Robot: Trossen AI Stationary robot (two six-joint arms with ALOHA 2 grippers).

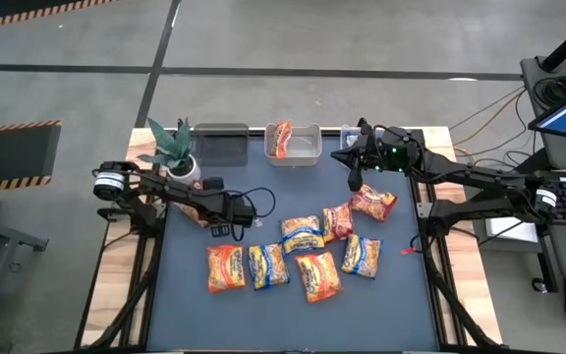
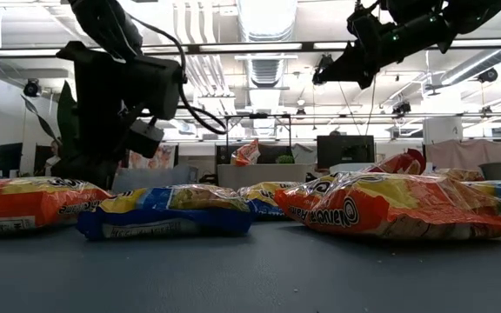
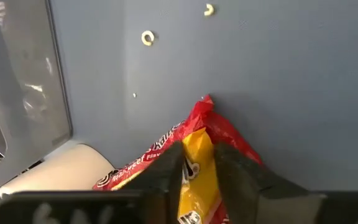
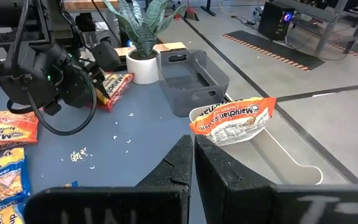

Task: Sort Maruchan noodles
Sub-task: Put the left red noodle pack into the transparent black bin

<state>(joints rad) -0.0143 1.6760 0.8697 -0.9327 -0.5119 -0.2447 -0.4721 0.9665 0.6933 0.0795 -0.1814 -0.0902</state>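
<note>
My left gripper [image 1: 204, 212] is down on the mat beside the white plant pot [image 1: 187, 169], shut on a dark red and yellow noodle packet [image 3: 211, 127]. Several more packets, orange [image 1: 226, 267], blue-and-yellow [image 1: 268, 265] and dark red [image 1: 338, 221], lie flat in a cluster at the table's middle. One orange packet [image 1: 281, 139] leans inside the clear bin [image 1: 311, 157] at the far edge. My right gripper [image 4: 193, 163] hangs shut and empty, high over the far right of the mat near that bin. My left gripper pinches the packet's yellow middle part [image 3: 197, 163] between its two fingers [image 3: 235, 177]. The fingers slant down from above, from the table's left. The packet's red end [image 3: 207, 104] sticks out past the fingertips and lies on the mat; the film bunches up between the fingers.
A dark bin [image 1: 221, 144] stands next to the clear bin at the far edge, close to the plant [image 1: 170, 143]. Broken noodle crumbs [image 3: 147, 38] dot the mat near the left gripper. The mat's near strip [image 1: 293, 320] is bare.
</note>
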